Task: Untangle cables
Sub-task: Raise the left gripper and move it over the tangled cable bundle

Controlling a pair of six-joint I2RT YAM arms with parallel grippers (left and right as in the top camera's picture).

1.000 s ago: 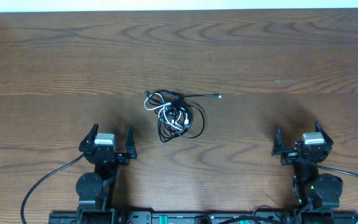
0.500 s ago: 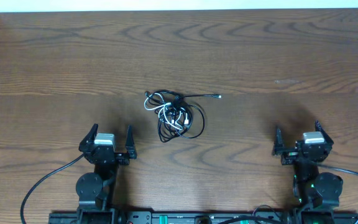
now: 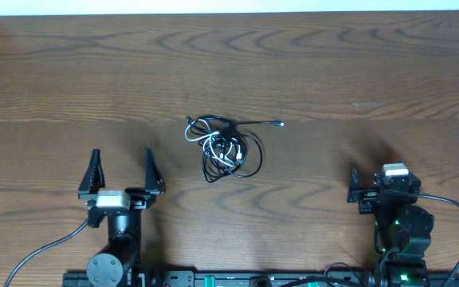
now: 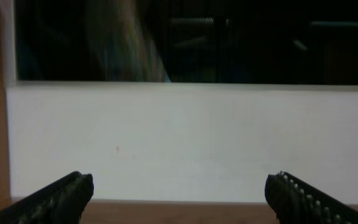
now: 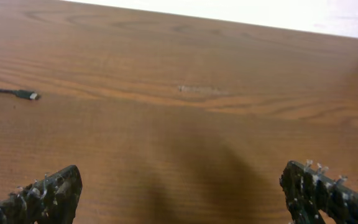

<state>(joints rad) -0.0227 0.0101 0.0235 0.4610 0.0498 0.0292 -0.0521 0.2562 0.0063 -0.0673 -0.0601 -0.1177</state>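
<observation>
The cables [image 3: 225, 148] lie in one knotted heap at the table's middle: black loops wound with a shorter white cord. One black plug end [image 3: 278, 123] trails out to the right, and it shows at the left edge of the right wrist view [image 5: 22, 94]. My left gripper [image 3: 122, 162] is open and empty, well to the lower left of the heap. In its own view the left gripper [image 4: 179, 194] faces a white wall, and the cables are out of sight. My right gripper [image 3: 378, 185] hangs open and empty at the lower right, its fingertips [image 5: 47, 191] wide apart over bare wood.
The brown wooden table [image 3: 357, 72] runs to a white wall at its far edge [image 4: 185, 143]. Thick black arm wires [image 3: 50, 239] curve along the near edge beside the two arm bases.
My left arm has risen and tilted up, its open fingers now pointing toward the far side. The right wrist has tilted and drawn back slightly. The cables have not moved.
</observation>
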